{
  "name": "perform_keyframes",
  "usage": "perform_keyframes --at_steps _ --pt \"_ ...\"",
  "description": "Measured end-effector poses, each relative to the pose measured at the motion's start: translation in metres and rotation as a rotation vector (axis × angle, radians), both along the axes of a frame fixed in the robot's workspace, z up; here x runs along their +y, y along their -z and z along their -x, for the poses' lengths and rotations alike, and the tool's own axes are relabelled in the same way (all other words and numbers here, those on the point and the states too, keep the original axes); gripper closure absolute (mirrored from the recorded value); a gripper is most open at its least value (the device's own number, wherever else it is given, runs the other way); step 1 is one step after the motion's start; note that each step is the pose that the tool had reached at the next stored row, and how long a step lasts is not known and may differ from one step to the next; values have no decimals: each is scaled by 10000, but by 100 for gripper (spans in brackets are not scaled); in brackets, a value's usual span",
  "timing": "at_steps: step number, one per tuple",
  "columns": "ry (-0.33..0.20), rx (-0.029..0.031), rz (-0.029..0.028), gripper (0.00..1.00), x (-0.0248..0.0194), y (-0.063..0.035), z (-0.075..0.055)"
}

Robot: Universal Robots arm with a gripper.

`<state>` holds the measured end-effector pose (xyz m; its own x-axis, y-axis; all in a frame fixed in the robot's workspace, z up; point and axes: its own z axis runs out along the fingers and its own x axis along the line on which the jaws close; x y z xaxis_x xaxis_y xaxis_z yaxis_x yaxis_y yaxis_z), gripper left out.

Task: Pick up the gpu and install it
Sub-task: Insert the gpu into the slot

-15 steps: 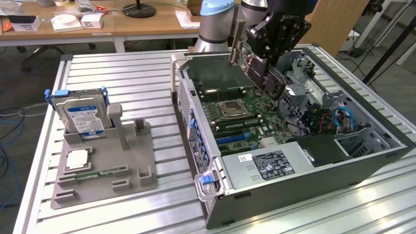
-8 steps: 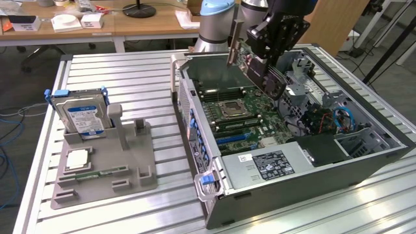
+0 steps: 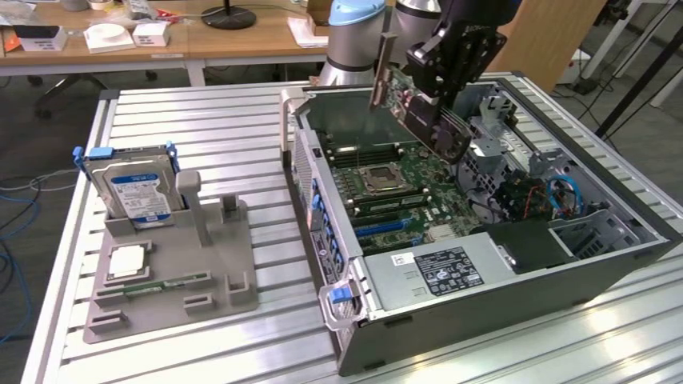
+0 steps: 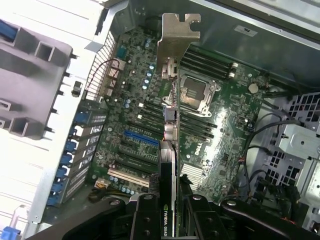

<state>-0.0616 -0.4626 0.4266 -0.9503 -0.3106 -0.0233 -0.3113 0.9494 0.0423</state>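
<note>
I see the claw (image 3: 437, 80) clamped on the gpu (image 3: 433, 124). The card hangs tilted above the motherboard (image 3: 401, 180) inside the open PC case (image 3: 597, 256). In the wrist view it's edge-on, with the silver bracket (image 4: 177, 35) at the far end from the claw. The case lies on a slatted aluminium worktop (image 3: 213, 120), with a grey fixture (image 3: 171, 272) holding a hard drive (image 3: 133, 188) alongside. Wooden desks (image 3: 128, 50) stand behind, and there's a blue cable (image 3: 16, 210) on the floor.
</note>
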Motion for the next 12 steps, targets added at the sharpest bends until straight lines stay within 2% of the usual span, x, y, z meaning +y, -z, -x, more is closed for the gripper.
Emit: perform_keyframes --at_steps 12 --pt "-751 0 0 74 0 2 0"
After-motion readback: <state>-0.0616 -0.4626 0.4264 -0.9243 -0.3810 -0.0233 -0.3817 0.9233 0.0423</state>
